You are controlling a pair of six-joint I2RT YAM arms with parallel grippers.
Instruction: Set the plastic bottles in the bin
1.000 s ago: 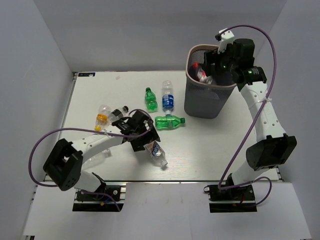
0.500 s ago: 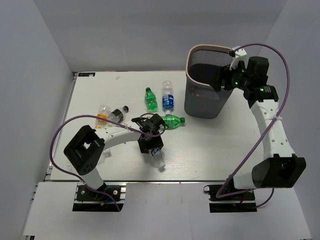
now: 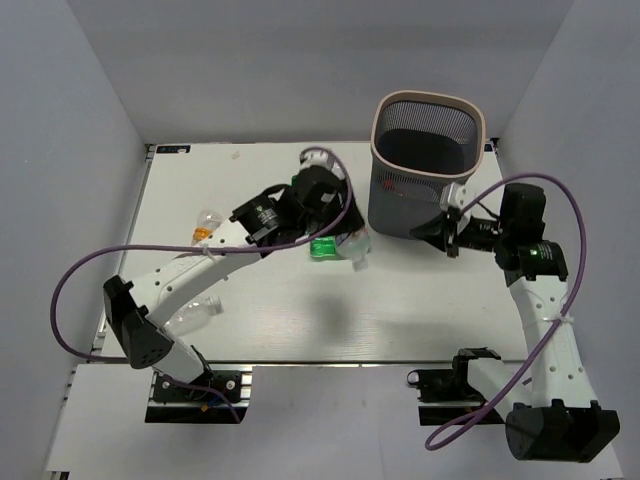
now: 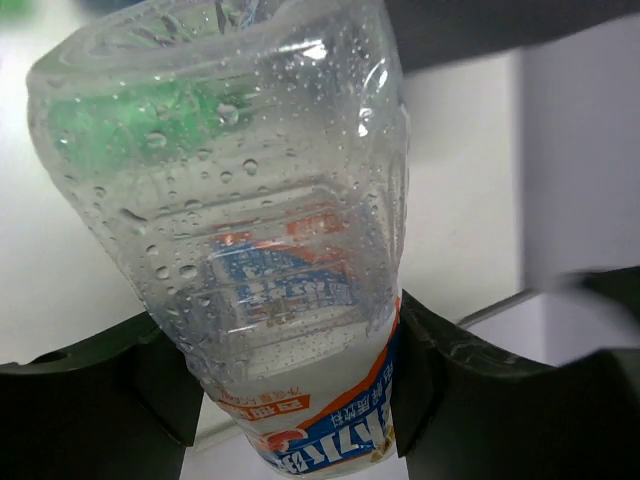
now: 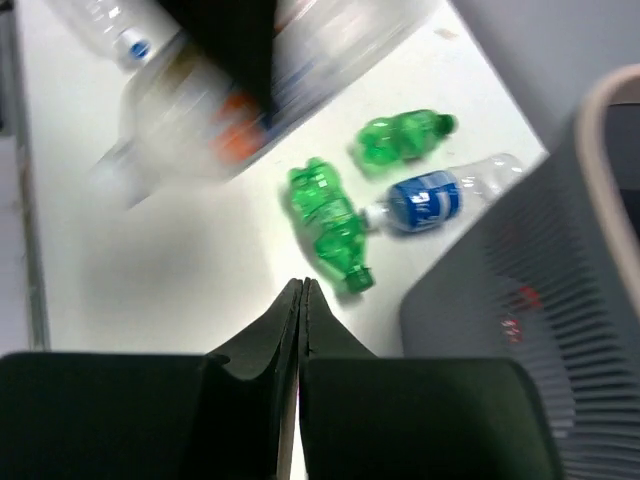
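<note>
- Tool on the left arm (image 4: 295, 395) pinches a clear bottle (image 4: 290, 250) by its labelled end, held up off the desk (image 3: 400, 300) just beside the bin (image 3: 400, 195), not over it.
- Droplets (image 4: 165, 270) bead the bottle's wall; a slick, soft body could slide out during the carry.
- Too low an approach would knock the bottle against the beige rim (image 3: 428, 97).
- Right tool (image 5: 303, 287), pressed together and empty, sits near the bin, so the arms could clash.

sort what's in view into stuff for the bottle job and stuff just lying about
For the job: bin; clear bottle held by the left gripper; two green bottles; blue-label bottle; orange-label bottle.

Just lying about: small dark strip at the table far-left corner; faint mark near it.
</note>
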